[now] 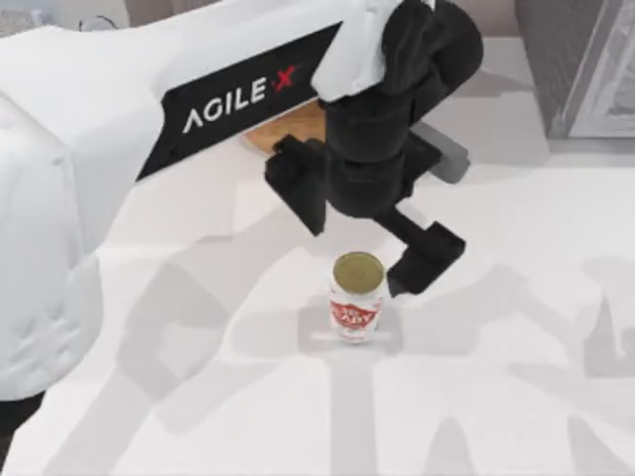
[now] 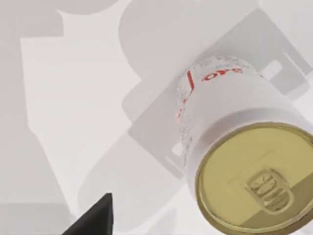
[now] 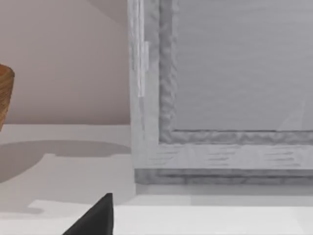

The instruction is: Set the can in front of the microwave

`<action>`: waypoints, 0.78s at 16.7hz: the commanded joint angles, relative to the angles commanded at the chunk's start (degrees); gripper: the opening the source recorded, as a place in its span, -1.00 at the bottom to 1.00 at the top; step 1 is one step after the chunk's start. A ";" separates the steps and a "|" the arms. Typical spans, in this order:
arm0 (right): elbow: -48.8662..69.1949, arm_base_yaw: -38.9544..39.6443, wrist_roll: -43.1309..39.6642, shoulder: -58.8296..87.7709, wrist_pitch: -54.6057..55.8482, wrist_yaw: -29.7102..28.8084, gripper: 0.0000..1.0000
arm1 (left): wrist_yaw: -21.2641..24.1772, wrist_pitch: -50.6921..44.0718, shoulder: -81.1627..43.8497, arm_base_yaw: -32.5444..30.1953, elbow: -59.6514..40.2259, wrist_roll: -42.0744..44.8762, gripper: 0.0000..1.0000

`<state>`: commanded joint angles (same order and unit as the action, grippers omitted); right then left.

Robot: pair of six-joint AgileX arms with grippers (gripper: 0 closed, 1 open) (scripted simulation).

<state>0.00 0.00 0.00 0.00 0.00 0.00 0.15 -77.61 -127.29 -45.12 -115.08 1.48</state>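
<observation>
The can (image 1: 357, 297) stands upright on the white table, with a dull gold lid and a white label bearing a red emblem. My left gripper (image 1: 357, 253) hangs open just above and behind it, one black finger (image 1: 298, 183) to the can's far left, the other (image 1: 427, 258) close by its right side. Neither finger touches the can. The left wrist view looks down on the can (image 2: 244, 161) from close by. The microwave (image 1: 580, 69), pale-framed with a speckled grey window, stands at the far right corner; the right wrist view faces its door (image 3: 220, 98).
A woven brown basket (image 1: 288, 129) sits at the back, mostly hidden under my left arm; its edge (image 3: 5, 93) shows in the right wrist view. One dark fingertip (image 3: 98, 218) of my right gripper points toward the microwave. Bare white table (image 1: 496, 397) lies around the can.
</observation>
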 joint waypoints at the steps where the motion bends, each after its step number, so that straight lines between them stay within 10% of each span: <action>1: 0.00 0.00 0.00 0.00 0.00 0.00 1.00 | 0.00 -0.12 -0.19 -0.06 -0.17 0.00 1.00; 13: 0.00 0.00 0.00 0.00 0.00 0.00 1.00 | 0.01 12.04 -1.38 0.05 10.67 0.11 1.00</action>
<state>0.00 0.00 0.00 0.00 0.00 0.00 0.17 -65.57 -128.67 -45.07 -104.40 1.59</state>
